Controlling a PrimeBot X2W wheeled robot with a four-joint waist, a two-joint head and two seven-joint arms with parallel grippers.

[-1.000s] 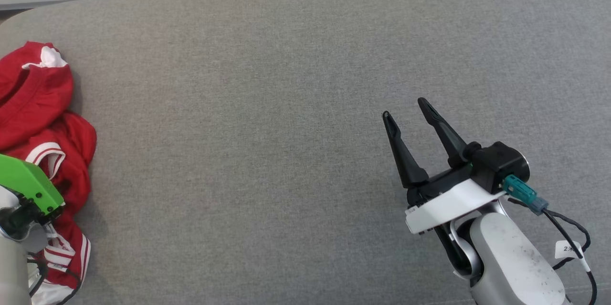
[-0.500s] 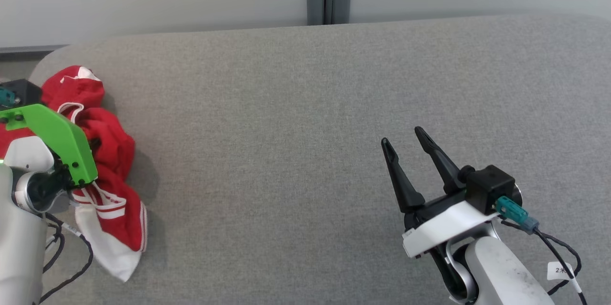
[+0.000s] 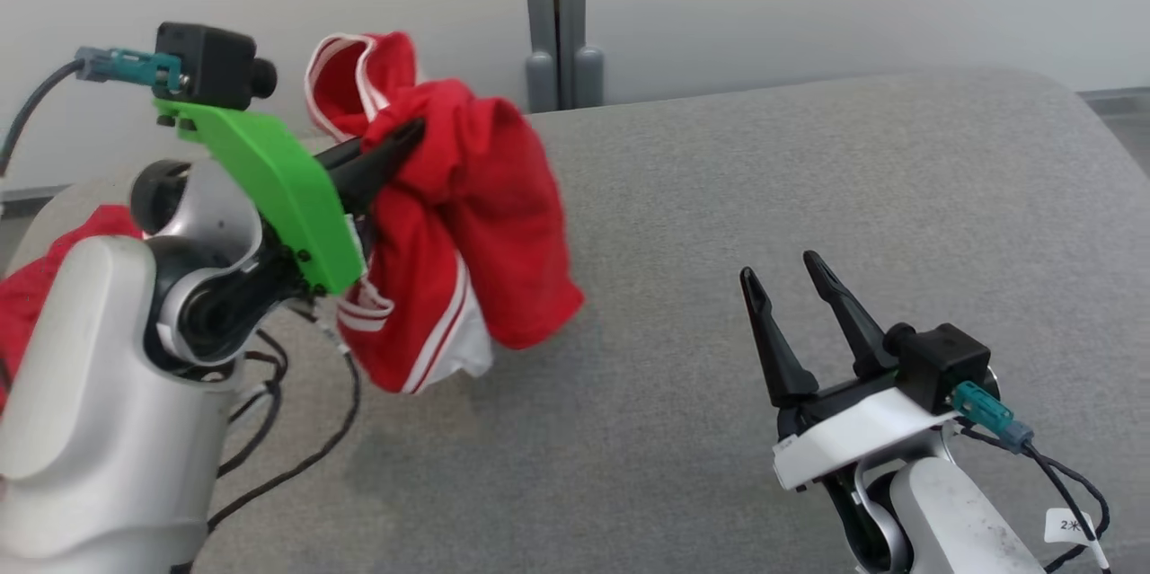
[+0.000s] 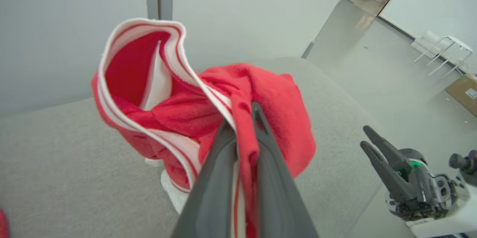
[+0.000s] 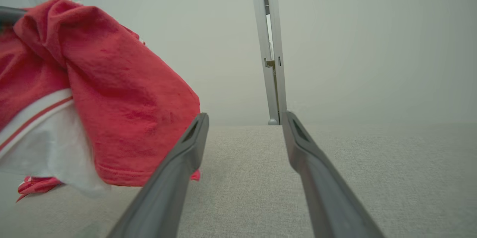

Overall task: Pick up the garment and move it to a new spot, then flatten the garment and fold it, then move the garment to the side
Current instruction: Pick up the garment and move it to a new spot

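My left gripper [image 4: 241, 116] is clamped on the red jersey [image 3: 485, 224], both fingers pinched tight on a fold of its cloth. The jersey, red with white striped trim, hangs bunched from that grip over the left part of the grey upholstered surface [image 3: 764, 161], toward its far edge. I cannot tell whether its lowest fold touches the fabric. My right gripper [image 3: 777, 266] sits nearer and to the right, well apart from the jersey, low over the surface, fingers spread wide with grey upholstery showing between them.
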